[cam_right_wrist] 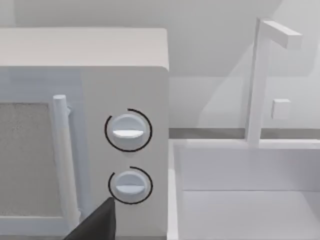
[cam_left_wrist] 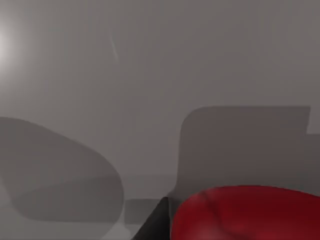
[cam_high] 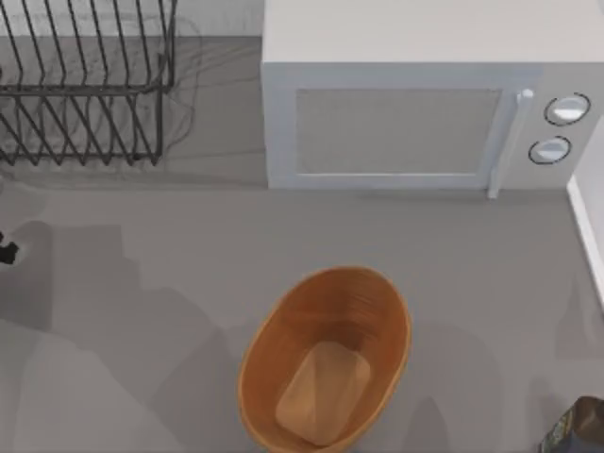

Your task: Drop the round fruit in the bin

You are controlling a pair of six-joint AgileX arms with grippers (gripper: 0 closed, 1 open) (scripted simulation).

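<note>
Red fruit (cam_left_wrist: 247, 212) sits right against the left wrist camera beside a dark finger (cam_left_wrist: 152, 225), so probably held; finger state cannot be told. Left gripper (cam_high: 8, 251) at table's far-left edge. Basket (cam_high: 274, 330), near centre, is empty. Carry and drop remain. Right gripper (cam_high: 576, 429) parked near right; fingers unclear.

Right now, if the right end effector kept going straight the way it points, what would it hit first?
Probably the microwave, on its front near the lower knob; depth is hard to judge.

White microwave (cam_right_wrist: 85, 130) beside sink (cam_right_wrist: 245, 190)
</note>
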